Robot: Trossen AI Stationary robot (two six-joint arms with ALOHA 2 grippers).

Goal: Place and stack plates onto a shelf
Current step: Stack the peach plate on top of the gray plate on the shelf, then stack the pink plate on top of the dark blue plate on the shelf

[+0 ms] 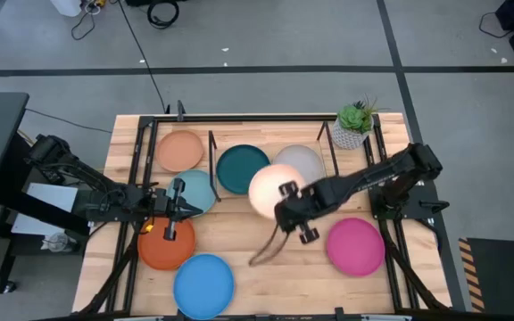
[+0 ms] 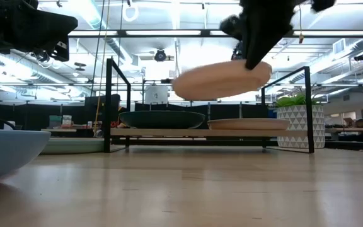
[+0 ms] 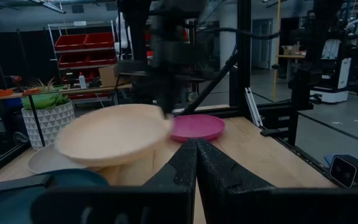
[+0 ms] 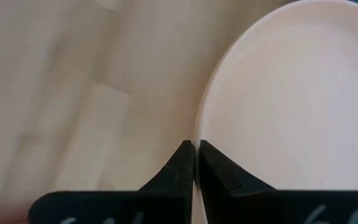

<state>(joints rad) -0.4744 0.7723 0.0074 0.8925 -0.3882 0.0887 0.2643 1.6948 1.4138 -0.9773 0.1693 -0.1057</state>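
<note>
My right gripper is shut on the cream plate and carries it in the air above the shelf's near edge, as the low view shows. The dark teal plate and the grey plate lie side by side on the shelf's wood base. The peach, light teal, orange, blue and magenta plates rest on the table. My left gripper is shut and empty, raised over the light teal and orange plates. My right gripper pinches the cream plate's rim between its two fingers, on the side toward the table's near right. The fingers come down from above. The plate is lifted clear and nearly level, its held side a little higher.
A potted plant in a patterned pot stands at the far right, beside the shelf. The shelf's black rod frame rises at both ends. A black frame edges the table. Bare wood lies between the blue and magenta plates.
</note>
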